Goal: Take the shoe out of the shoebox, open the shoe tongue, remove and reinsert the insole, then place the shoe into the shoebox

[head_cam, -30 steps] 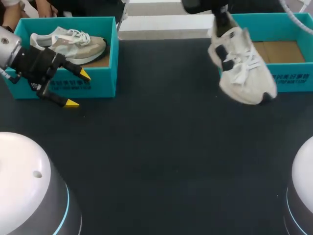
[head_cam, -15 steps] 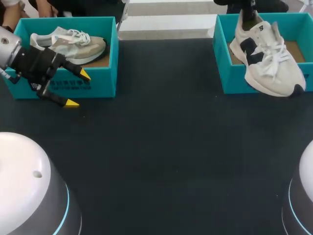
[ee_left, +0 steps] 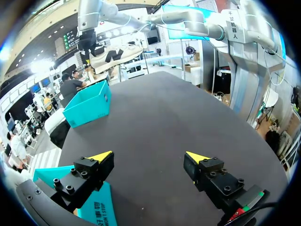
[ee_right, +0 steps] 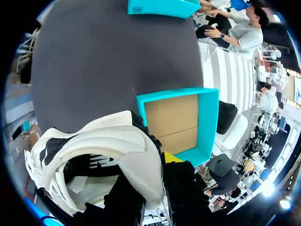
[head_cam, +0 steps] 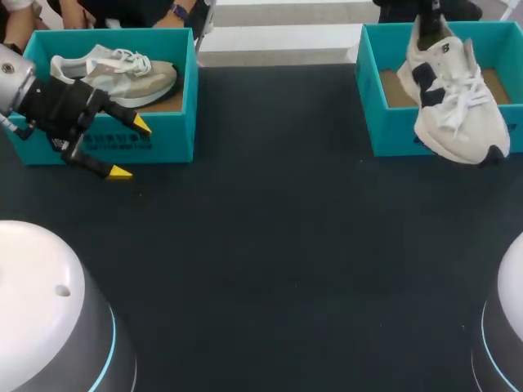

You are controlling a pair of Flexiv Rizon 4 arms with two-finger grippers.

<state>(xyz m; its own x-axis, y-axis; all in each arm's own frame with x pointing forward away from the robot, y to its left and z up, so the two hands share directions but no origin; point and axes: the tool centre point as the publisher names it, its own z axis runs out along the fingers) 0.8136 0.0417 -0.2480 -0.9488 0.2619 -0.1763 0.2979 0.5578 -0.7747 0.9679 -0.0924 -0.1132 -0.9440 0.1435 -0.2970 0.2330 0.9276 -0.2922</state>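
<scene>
White shoe [head_cam: 453,98] hangs roughly level over the right shoebox [head_cam: 369,106] at the worktop's [head_cam: 270,245] far right corner. Your right gripper [ee_right: 155,188] is clamped on its heel collar. The toe looks to overhang the front wall; watch that. Left gripper [head_cam: 131,149] is parked wide apart, holding nothing, beside the left shoebox [head_cam: 163,139] with the second shoe [head_cam: 114,72] at the far left corner. Box-front print is too small to read.
</scene>
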